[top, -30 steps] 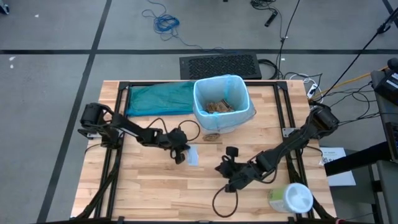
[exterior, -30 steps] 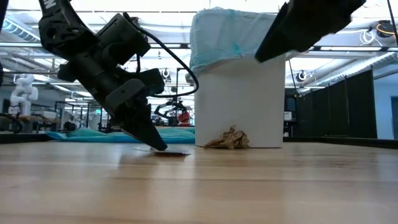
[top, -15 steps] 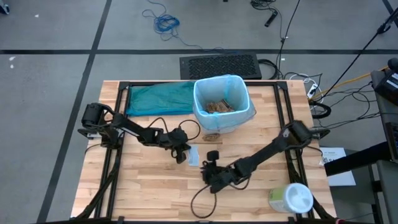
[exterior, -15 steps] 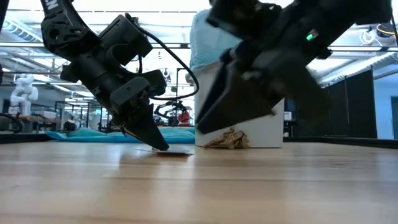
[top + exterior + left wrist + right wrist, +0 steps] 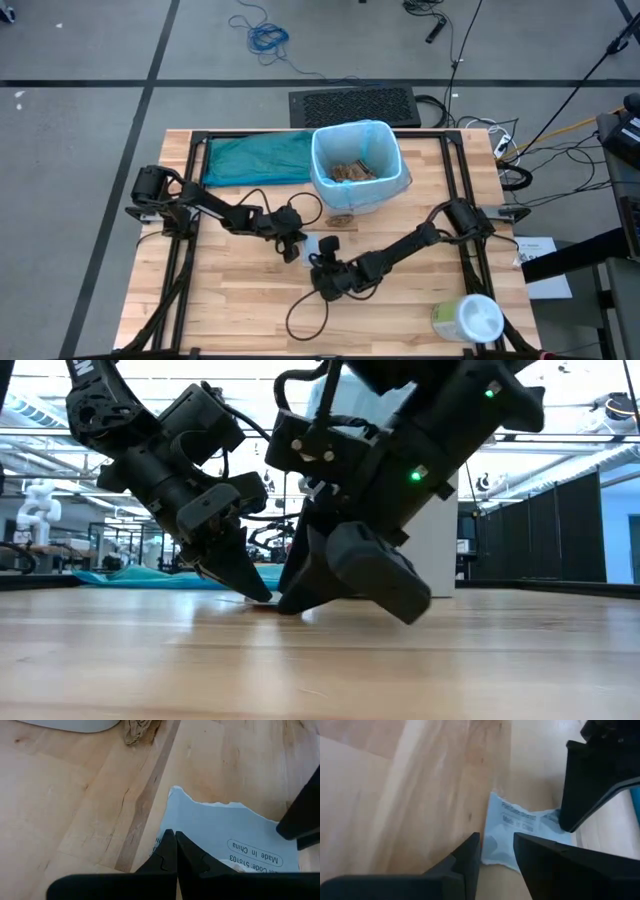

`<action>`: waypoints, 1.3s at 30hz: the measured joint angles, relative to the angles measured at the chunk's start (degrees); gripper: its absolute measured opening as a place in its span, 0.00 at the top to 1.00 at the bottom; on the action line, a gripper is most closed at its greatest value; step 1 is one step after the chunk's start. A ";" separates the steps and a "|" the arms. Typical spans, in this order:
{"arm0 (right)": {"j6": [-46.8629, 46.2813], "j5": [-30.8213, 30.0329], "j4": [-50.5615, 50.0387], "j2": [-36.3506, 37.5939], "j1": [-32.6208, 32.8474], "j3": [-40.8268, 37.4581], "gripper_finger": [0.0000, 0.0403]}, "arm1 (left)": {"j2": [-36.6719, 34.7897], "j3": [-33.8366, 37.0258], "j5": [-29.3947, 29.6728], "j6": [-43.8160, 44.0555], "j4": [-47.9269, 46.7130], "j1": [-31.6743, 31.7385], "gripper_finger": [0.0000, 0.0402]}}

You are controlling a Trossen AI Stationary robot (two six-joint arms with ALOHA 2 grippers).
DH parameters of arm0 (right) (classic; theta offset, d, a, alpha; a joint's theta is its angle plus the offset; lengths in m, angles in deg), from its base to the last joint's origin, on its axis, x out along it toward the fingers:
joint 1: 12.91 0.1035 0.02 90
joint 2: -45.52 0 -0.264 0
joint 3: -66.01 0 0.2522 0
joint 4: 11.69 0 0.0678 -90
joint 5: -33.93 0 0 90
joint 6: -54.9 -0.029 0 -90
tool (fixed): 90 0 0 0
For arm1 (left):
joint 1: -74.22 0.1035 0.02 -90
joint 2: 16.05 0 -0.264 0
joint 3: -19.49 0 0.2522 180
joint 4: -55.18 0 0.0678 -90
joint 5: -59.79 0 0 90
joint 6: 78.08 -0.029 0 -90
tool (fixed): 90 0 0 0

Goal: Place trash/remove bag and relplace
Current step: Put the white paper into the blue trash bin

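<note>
High view: a white bin (image 5: pixel 357 190) lined with the light-blue bag (image 5: pixel 385 130) stands at the far middle of the wooden table (image 5: pixel 240 300), holding brown paper wads (image 5: pixel 347 171); one further crumpled brown wad (image 5: pixel 340 219) lies on the table touching the bin's near side; a darker teal bag (image 5: pixel 258 158) lies flat just left of the bin; a white-and-green tub (image 5: pixel 468 320) stands at the near right corner. A torn pale-blue paper scrap (image 5: pixel 227 840) printed "Made in China" lies flat on the table in front of the bin; left gripper (image 5: pixel 175 851), fingers pressed together, tips resting on the scrap's edge, nothing visibly lifted; right gripper (image 5: pixel 496 851), fingers parted a little, straddles the opposite edge of the same scrap without clamping it. Low view: both grippers tilt down to the tabletop, tips near each other.
</note>
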 joint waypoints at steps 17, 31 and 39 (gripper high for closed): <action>2.09 -9.48 -3.01 -0.03 0.34 -0.11 0.99 | 0.04 0.00 0.07 -0.92 0.56 0.07 1.00; 2.18 -10.91 -3.69 4.59 3.10 -0.24 1.00 | 0.26 0.28 -7.04 -4.20 9.62 -0.04 1.00; 3.81 -11.14 -3.50 10.76 3.03 -0.22 1.00 | -1.82 0.20 -7.87 -4.10 11.80 0.07 1.00</action>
